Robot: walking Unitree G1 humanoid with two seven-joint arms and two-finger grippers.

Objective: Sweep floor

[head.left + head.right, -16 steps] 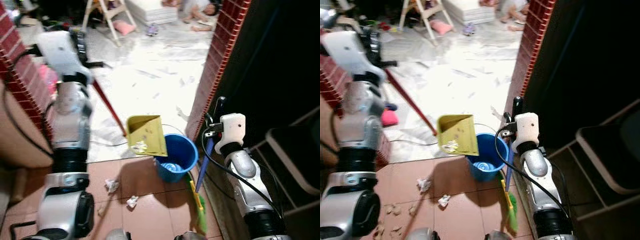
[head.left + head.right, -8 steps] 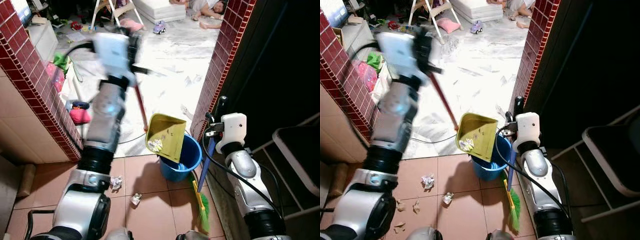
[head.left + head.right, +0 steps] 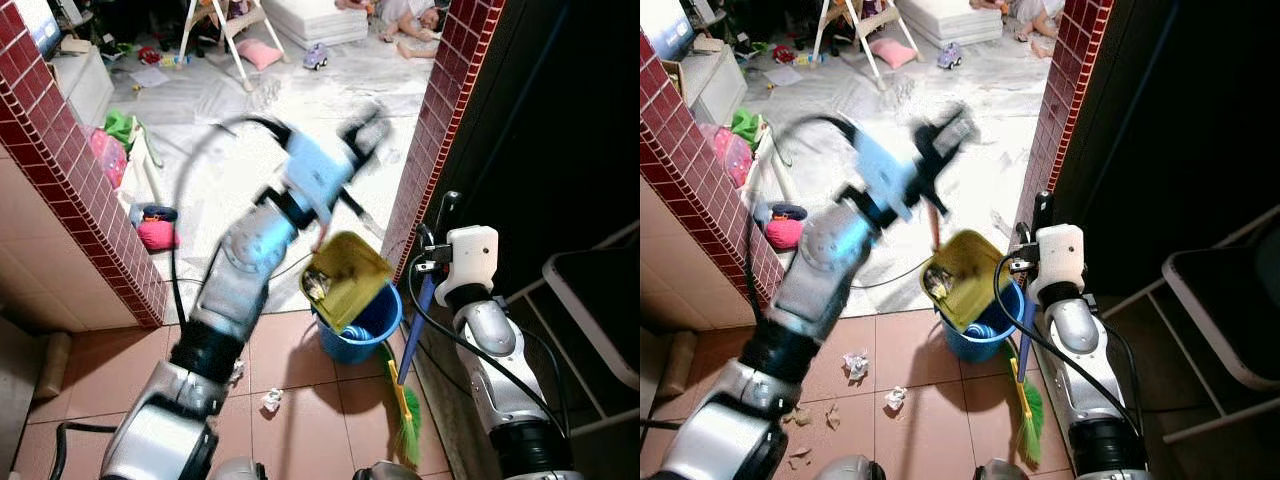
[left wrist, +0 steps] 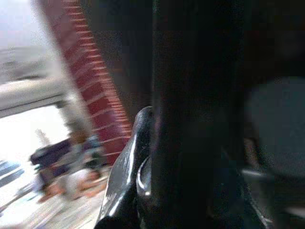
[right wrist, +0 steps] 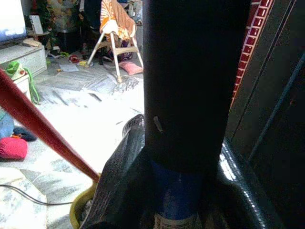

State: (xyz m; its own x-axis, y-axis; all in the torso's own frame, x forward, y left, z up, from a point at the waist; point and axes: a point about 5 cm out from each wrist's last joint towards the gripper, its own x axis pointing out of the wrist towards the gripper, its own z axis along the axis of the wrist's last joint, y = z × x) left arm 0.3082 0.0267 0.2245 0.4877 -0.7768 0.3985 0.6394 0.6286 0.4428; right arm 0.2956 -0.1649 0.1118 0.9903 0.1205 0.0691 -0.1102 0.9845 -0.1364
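Observation:
A yellow dustpan (image 3: 347, 278) with paper scraps in it hangs tilted over the blue bucket (image 3: 366, 326) on the tiled floor. My left arm is blurred; its gripper (image 3: 362, 127) is shut on the dustpan's red handle (image 3: 933, 226), above the pan. At the right, by the brick pillar, my right gripper (image 3: 440, 214) is shut on the broom's blue handle (image 3: 414, 328). The broom stands upright with its green bristles (image 3: 408, 426) on the floor beside the bucket. Crumpled paper scraps (image 3: 270, 401) lie on the tiles to the bucket's left.
Red brick pillars stand at the left (image 3: 72, 150) and right (image 3: 441, 120) of a doorway. A dark chair (image 3: 600, 310) is at the far right. Beyond lie a white littered floor, a pink cushion (image 3: 156, 232), a wooden folding chair (image 3: 226, 22) and a person lying down (image 3: 412, 14).
My left arm has swung right, tipping the dustpan from level to steeply tilted over the bucket. The view has also shifted slightly. The right arm and the broom have stayed put.

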